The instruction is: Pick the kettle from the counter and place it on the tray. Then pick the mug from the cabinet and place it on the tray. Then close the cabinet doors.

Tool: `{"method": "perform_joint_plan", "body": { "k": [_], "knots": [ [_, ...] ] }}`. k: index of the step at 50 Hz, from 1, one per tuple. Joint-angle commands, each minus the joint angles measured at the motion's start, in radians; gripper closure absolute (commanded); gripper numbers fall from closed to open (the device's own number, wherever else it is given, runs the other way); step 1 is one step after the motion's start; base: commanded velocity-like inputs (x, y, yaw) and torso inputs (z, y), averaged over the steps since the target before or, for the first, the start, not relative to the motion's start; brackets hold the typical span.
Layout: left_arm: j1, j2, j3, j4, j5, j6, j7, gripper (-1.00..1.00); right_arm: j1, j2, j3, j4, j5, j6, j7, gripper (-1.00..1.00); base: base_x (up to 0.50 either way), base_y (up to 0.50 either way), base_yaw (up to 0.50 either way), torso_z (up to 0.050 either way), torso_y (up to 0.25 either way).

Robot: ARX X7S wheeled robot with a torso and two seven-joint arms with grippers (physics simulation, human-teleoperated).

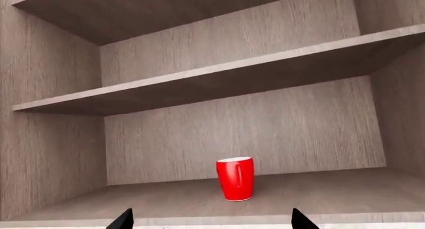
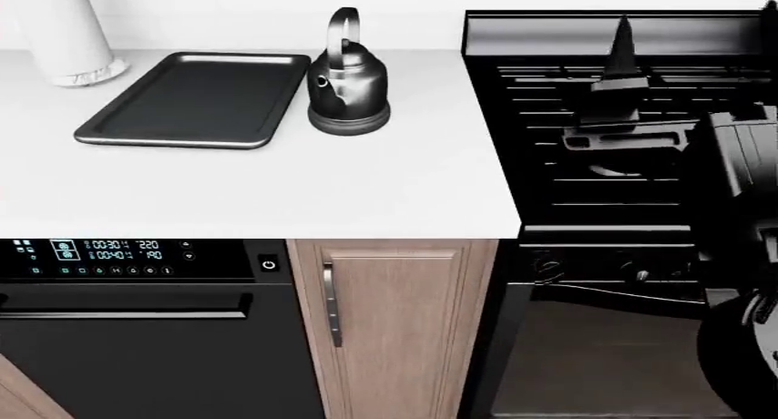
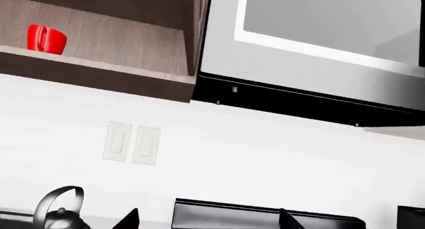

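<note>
The kettle (image 2: 348, 80) is seen on the counter (image 2: 304, 191), just beside the tray (image 2: 146, 127) and not yet on it. Nothing is held. The mug (image 1: 235, 178) stands alone on the lowest cabinet shelf (image 1: 319, 191), ahead of the left fingers (image 1: 123, 220) and between their tips. These fingers are spread wide. The right fingers (image 3: 129, 220) are spread wide too, with the kettle's handle off to one side of them. If the mug were taken first, the order would be broken. The mug could be knocked over if one fingertip bumped it. The kettle could slip if only its thin handle were pinched.
</note>
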Motion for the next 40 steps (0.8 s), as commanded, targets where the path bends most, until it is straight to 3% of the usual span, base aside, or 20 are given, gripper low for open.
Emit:
{"method": "perform_joint_plan", "body": {
  "k": [1,19,32,40],
  "knots": [
    [0.001,-0.01,0.0,0.011,-0.001,-0.013,0.003,-1.0,0.347,0.068,-0.053,0.058,0.33,0.177,0.185,-1.0,0.26,0.0,0.0,0.0,0.0],
    [-0.017,-0.01,-0.095,-0.006,0.091,-0.019,0.024,-1.0,0.329,0.079,-0.057,0.053,0.314,0.162,0.175,-1.0,0.5,0.0,0.0,0.0,0.0],
    [-0.018,-0.014,-0.414,0.042,0.42,-0.074,0.06,-1.0,0.31,0.072,-0.069,0.046,0.287,0.147,0.165,-1.0,0.5,0.0,0.0,0.0,0.0],
    [-0.018,-0.003,-0.535,0.032,0.564,-0.066,0.093,-1.0,0.313,0.069,-0.077,0.045,0.288,0.145,0.167,-1.0,0.5,0.0,0.0,0.0,0.002]
  ]
}}
